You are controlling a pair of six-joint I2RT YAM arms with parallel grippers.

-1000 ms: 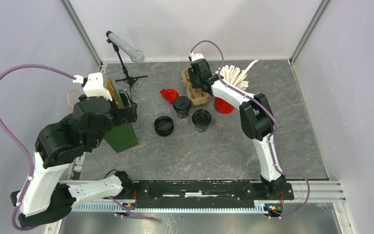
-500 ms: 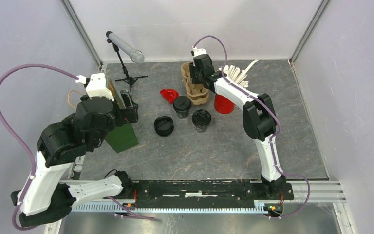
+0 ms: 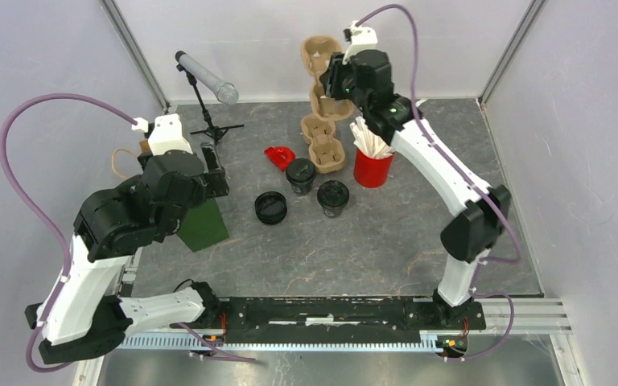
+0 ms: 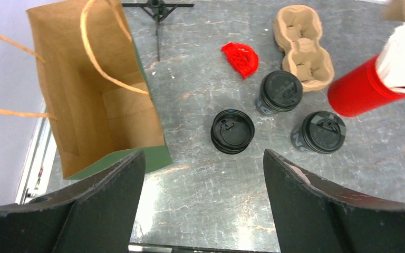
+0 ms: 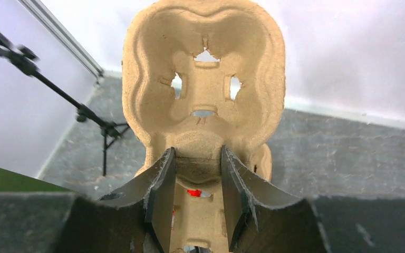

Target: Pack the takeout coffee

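My right gripper [image 3: 335, 80] is shut on the middle of a brown cardboard cup carrier [image 3: 319, 55] and holds it upright, high above the table's back; in the right wrist view the fingers [image 5: 198, 158] pinch the ridge between its two wells. A second carrier [image 3: 325, 146] lies on the table below it [image 4: 301, 47]. Two black-lidded coffee cups [image 3: 300, 174] [image 3: 333, 197] stand in front of it. An open paper bag [image 3: 203, 223], green outside and brown inside [image 4: 95, 105], stands at the left. My left gripper [image 4: 203, 161] is open and empty above the table, beside the bag.
A stack of black lids [image 3: 271, 207] lies left of the cups. A red tape dispenser lies near the carrier. A red cup of white sticks [image 3: 372, 167] stands to the right. A clear plastic tube on a tripod [image 3: 207, 78] is at the back left.
My right gripper has lifted one cup carrier off the other and raised it high at the back. The left arm has shifted slightly.
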